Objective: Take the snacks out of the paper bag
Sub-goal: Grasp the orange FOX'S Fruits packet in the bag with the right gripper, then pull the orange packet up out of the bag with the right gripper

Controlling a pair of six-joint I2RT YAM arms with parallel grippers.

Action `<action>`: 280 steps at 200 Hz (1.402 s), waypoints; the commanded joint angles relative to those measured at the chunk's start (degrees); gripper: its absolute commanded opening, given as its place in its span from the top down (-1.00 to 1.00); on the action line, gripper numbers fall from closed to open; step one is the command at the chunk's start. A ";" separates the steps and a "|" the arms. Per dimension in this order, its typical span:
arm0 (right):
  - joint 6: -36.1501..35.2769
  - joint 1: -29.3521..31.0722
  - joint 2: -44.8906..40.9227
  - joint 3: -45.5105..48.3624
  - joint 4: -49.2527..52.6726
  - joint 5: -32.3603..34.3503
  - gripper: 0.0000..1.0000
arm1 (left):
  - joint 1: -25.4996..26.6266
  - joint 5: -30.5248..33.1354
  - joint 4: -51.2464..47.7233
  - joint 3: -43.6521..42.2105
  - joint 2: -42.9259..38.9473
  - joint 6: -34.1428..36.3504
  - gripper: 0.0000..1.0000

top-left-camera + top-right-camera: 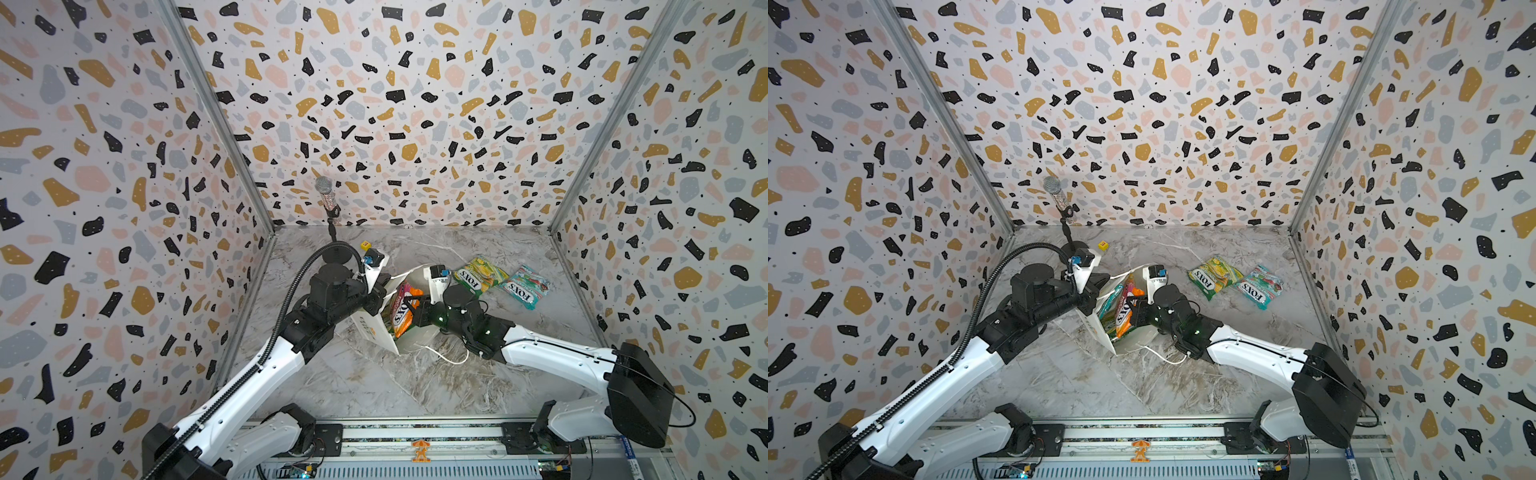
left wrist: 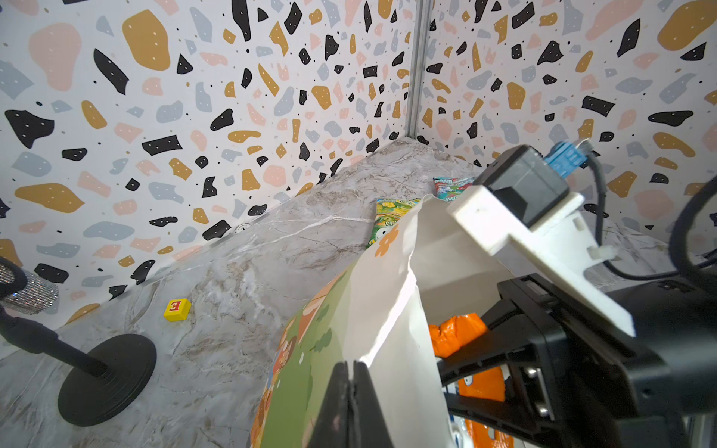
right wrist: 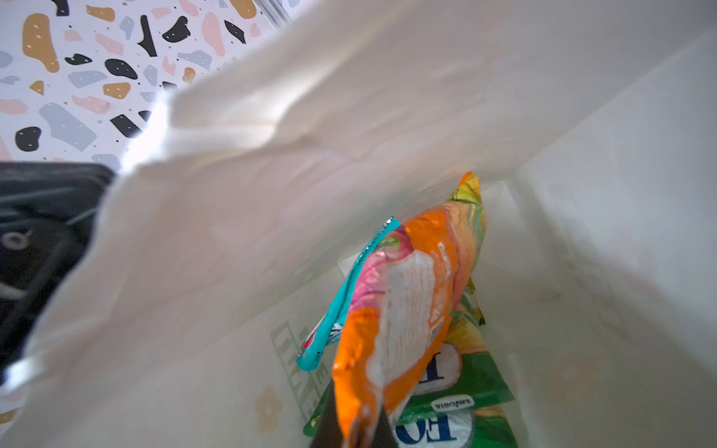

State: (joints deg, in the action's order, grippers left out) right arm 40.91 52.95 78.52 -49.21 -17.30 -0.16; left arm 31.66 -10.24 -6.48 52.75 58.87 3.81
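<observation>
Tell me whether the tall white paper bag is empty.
Not empty. Inside the white paper bag, the right wrist view shows a glossy orange-pink pouch, a teal pouch and a green pouch.

Reads "FOX'S", upside down in both top views, on the green-yellow pouch [image 1: 481, 278] and on the teal pouch [image 1: 524, 287] just beside it, both lying near the far right corner of the desk [image 1: 374, 386]. Shows "OX'S" on the orange pouch [image 1: 405, 308] inside the paper bag [image 1: 376, 332] at mid-desk, first letter hidden. Bears a red "E" on the yellow cube [image 2: 177, 309] near the far edge. Gives only "FO" on a green pouch [image 3: 446, 424] deep in the bag, rest cut off. Faint green block print on the bag wall, too blurred to read.
</observation>
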 commanded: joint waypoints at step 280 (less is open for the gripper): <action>-12.93 -1.65 -34.78 -6.24 27.85 26.19 1.00 | 0.89 -1.06 -0.81 1.56 0.45 0.97 1.00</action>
State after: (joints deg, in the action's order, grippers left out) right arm 27.57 53.34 45.82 -52.80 6.13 17.50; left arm 32.38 -11.46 -7.94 52.88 59.29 3.88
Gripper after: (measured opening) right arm 0.051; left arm 0.047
